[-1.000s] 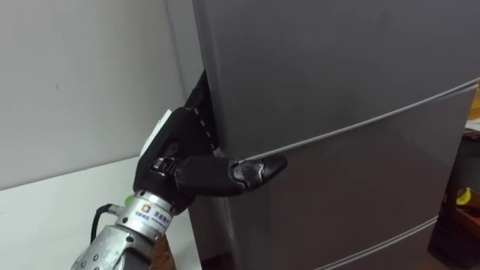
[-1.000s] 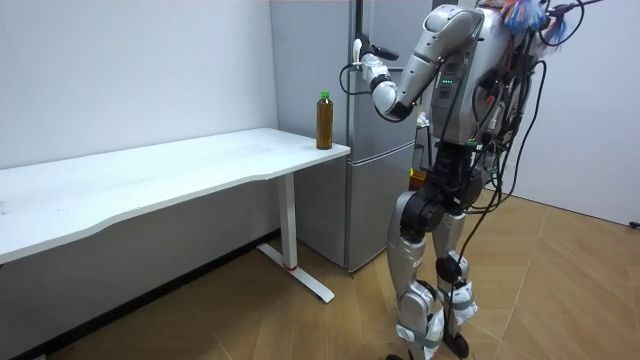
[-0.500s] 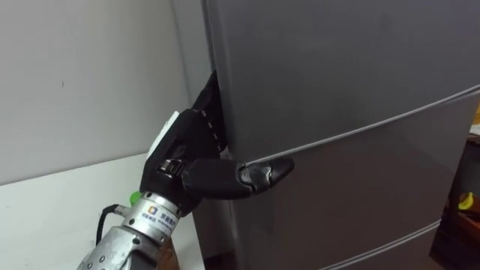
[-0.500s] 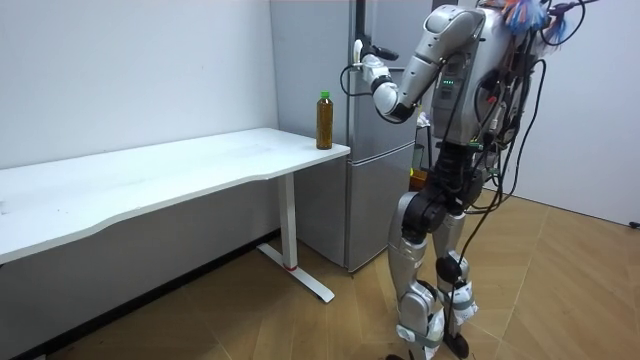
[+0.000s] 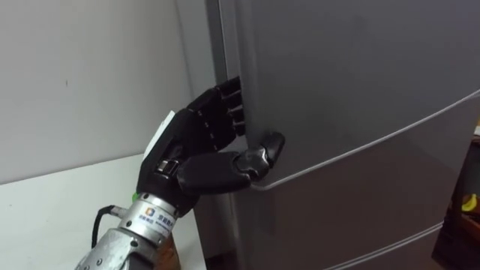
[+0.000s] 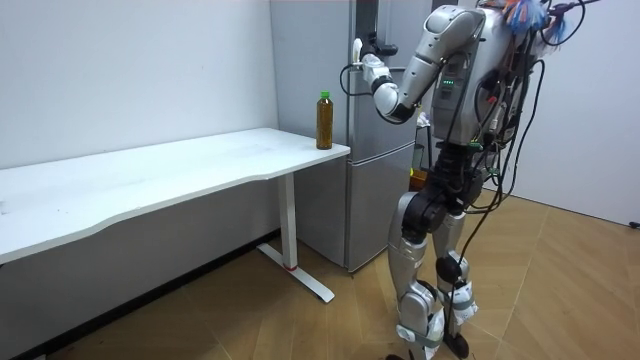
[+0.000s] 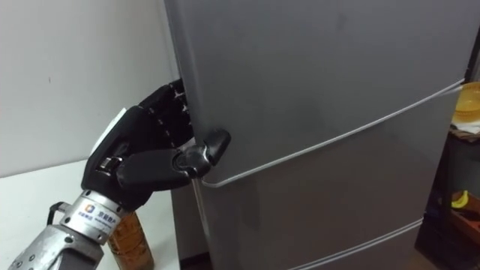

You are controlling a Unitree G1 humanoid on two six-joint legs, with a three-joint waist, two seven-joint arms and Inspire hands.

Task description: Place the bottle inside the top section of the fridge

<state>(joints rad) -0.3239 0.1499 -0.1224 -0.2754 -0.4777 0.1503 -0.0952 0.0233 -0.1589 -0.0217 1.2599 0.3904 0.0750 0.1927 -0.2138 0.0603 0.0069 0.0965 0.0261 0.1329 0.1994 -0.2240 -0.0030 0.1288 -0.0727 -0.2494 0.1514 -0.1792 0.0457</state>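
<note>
Fingers of your left hand (image 5: 180, 146) curl round the side edge of the upper fridge door (image 5: 337, 67), the thumb pinching its front. The bottle (image 7: 133, 240) stands upright on the table (image 6: 200, 160) just below that wrist, so this arm looks the nearer one for it.

A: Where's the bottle (image 6: 324, 120)?
B: Upright on the white surface's (image 6: 150, 185) end, just beside the grey fridge (image 6: 372, 200).
A: And the robot?
B: Standing before the fridge, left hand (image 6: 362, 50) raised at its door edge.
</note>
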